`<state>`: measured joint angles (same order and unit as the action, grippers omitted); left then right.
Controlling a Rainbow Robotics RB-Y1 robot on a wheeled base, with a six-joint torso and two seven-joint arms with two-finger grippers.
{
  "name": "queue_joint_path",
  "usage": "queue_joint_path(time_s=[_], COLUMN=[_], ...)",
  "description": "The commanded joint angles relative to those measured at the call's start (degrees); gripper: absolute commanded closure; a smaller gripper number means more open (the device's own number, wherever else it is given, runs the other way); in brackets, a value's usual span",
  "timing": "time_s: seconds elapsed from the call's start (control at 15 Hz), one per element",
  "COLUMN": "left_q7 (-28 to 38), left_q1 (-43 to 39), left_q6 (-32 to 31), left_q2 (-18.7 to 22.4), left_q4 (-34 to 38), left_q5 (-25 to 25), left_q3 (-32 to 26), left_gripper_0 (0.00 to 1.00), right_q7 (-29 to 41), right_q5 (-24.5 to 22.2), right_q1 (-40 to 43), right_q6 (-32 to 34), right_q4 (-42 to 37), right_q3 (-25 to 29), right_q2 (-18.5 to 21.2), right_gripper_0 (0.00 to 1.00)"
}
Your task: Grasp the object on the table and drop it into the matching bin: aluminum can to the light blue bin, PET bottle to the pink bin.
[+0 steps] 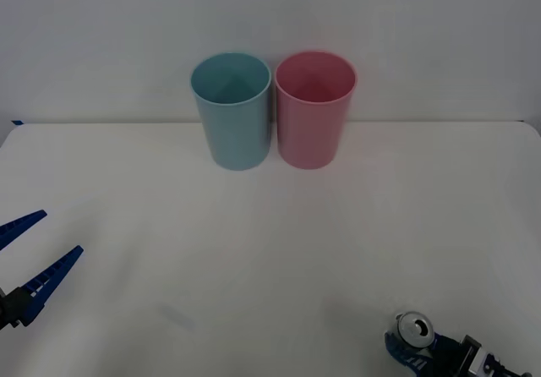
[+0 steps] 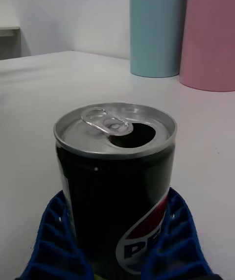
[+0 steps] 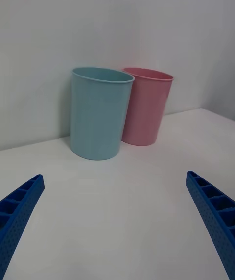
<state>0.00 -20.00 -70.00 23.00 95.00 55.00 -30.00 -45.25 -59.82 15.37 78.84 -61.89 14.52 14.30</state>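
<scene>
Right wrist view: the right pincer (image 2: pixel 117 241) grips the can (image 2: pixel 115 182) upright on the counter (image 1: pixel 270 250); lifting and dropping into the blue bin (image 1: pixel 232 111) remain. Left pincer (image 1: pixel 30 254) waits wide.

Only readable text: partial dark lettering "PE" on the aluminum can (image 2: pixel 115 182), low on its black side, on a red-and-white curved logo patch. Rest of the word cut off behind the blue fingers (image 2: pixel 174 241). Nothing legible on the light blue bin (image 1: pixel 232 111) or the pink bin (image 1: pixel 313 111).
</scene>
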Motion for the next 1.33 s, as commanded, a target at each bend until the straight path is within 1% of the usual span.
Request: queue_joint_path(time_s=[0.07, 0.4, 0.53, 0.73, 0.93, 1.33], left_q7=[0.00, 0.00, 0.00, 0.00, 0.00, 0.00], left_q1=[0.00, 0.00, 0.00, 0.00, 0.00, 0.00], left_q6=[0.00, 0.00, 0.00, 0.00, 0.00, 0.00], left_q2=[0.00, 0.00, 0.00, 0.00, 0.00, 0.00], left_q4=[0.00, 0.00, 0.00, 0.00, 0.00, 0.00], left_q5=[0.00, 0.00, 0.00, 0.00, 0.00, 0.00], left_q3=[0.00, 0.00, 0.00, 0.00, 0.00, 0.00], left_gripper_0=[0.00, 0.00, 0.00, 0.00, 0.00, 0.00], right_q7=[0.25, 2.01, 5.79, 10.80, 16.07, 25.74], right_q5=[0.14, 1.11, 1.02, 1.46, 3.04, 3.04], right_q1=[-0.34, 0.10, 0.63, 2.39, 3.53, 1.95], right_q6=[0.00, -0.09, -0.44, -4.04, -8.79, -17.05], right_q4=[-0.16, -3.24, -6.22, -13.34, -19.85, -30.04], right_q3=[-0.01, -0.01, -0.19, -1.68, -4.85, -8.54], right_q2=[0.12, 1.44, 1.96, 2.93, 4.16, 4.25], right_gripper_0=[1.00, 1.00, 1.00, 1.00, 1.00, 1.00])
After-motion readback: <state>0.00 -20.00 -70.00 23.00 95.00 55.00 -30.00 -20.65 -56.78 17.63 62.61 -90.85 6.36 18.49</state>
